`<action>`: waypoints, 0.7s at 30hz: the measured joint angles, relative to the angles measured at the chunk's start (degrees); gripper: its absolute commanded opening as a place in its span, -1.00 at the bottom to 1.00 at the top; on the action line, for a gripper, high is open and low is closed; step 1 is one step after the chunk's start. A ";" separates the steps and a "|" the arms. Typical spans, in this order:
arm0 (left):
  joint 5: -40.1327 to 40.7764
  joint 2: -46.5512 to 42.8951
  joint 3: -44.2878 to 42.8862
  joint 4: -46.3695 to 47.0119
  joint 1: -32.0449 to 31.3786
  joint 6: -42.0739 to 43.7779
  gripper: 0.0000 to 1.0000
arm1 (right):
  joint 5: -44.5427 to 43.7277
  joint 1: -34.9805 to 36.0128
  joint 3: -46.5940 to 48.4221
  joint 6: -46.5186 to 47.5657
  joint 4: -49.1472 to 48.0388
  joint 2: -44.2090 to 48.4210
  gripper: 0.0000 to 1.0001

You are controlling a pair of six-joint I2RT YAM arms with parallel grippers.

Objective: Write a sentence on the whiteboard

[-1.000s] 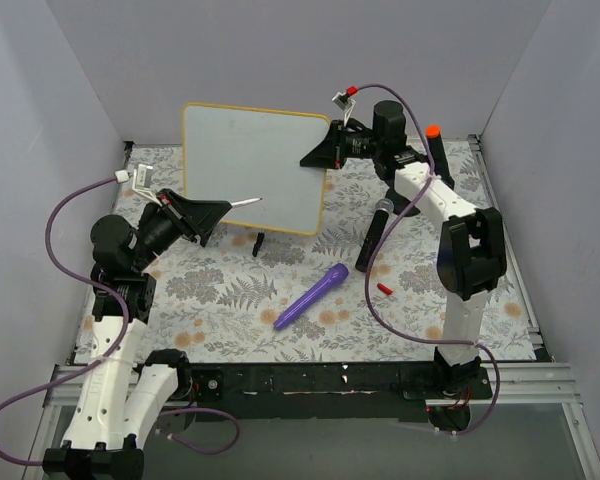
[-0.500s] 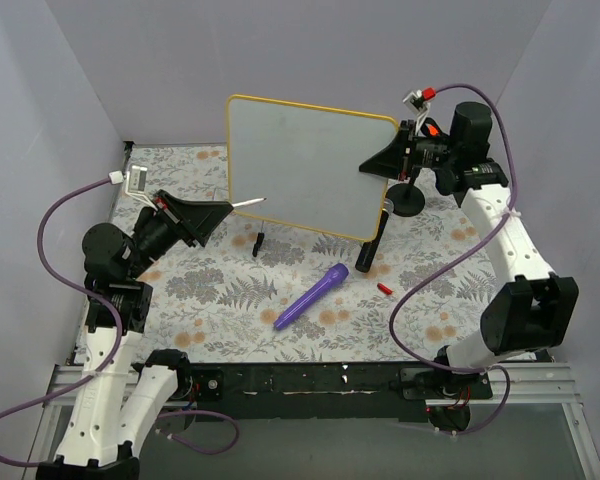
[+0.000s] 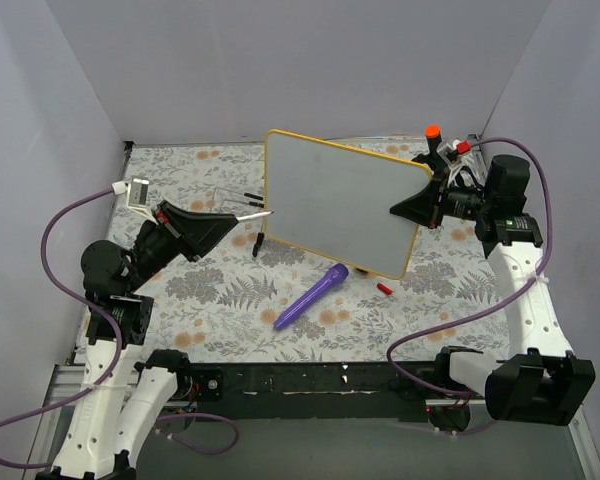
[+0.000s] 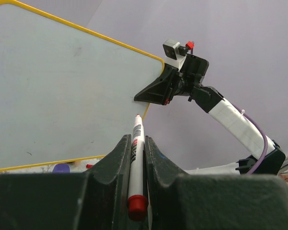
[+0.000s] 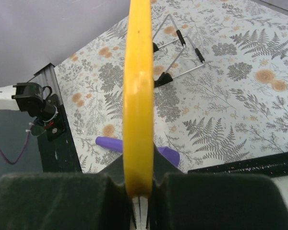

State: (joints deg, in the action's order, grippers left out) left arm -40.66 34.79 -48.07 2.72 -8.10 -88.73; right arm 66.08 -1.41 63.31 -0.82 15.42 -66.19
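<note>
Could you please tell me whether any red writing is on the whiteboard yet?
No, the left wrist view shows the whiteboard face bare of red strokes, with only faint grey specks.

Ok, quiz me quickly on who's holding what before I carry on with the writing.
1. True or false: red writing already shows on the whiteboard.
2. What is the left gripper shut on? A. a marker B. an eraser C. nothing
3. Short answer: which gripper clamps the whiteboard's yellow frame edge?

Key: 1 false, the face looks blank. 2 A, with its tip aimed at the board. 3 the right gripper.
</note>
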 measured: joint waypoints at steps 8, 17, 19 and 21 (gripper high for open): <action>-0.39 -1.29 3.98 0.72 -0.66 -0.04 -1.00 | -0.04 -2.84 -2.58 4.22 3.17 4.66 -0.97; -0.42 -2.32 9.81 2.34 -0.68 -0.24 -1.00 | 0.11 -4.57 -5.11 4.48 3.89 4.96 -0.97; -0.37 -2.29 10.86 3.02 -0.72 -0.44 -1.00 | 0.35 -4.66 -5.11 4.39 3.54 4.96 -0.97; -0.35 -2.12 11.56 3.85 -0.72 -0.72 -1.00 | 0.52 -4.74 -5.16 4.04 3.21 4.96 -0.97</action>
State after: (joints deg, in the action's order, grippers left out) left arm -41.01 32.67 -36.51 6.57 -8.82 -89.45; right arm 66.61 -6.15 58.15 3.22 18.63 -61.23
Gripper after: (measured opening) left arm 0.109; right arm 0.101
